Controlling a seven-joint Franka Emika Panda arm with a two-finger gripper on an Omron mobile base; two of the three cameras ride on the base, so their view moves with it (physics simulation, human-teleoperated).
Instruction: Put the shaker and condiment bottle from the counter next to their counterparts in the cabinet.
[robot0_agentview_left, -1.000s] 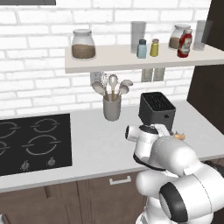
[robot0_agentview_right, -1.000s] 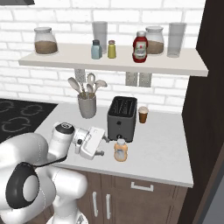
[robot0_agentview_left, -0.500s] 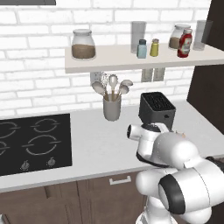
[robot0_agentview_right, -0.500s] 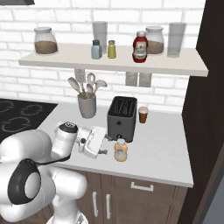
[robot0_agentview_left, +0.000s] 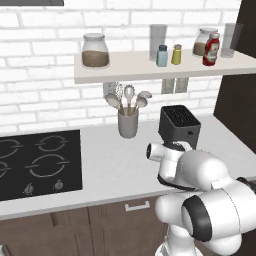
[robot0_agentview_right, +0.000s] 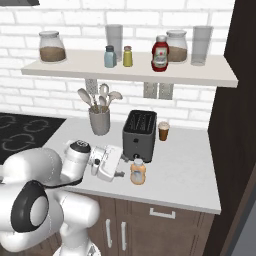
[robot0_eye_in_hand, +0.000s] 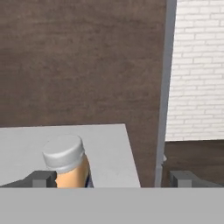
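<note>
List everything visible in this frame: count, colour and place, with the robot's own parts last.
Shelf: one, cream, on the brick wall.
Jars: two, clear with brown fill, one near each shelf end.
Glasses: two, clear, on shelf.
Shaker: one, blue-grey, on shelf beside the yellow-green shaker.
Red bottle: one, on shelf.
Condiment bottle: one, orange, counter front.
Toaster: one, black, counter.
Utensil holder: one, grey, counter.
Shaker: one, brown, beside toaster.
Stove: one, black, left.
My gripper: one, white, open, next to the condiment bottle.

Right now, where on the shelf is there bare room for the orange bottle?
On the shelf: a wide bare stretch between brown jar and blue shaker, plus a gap between yellow shaker and red bottle. The right end is crowded. Open gripper beside condiment bottle.
</note>
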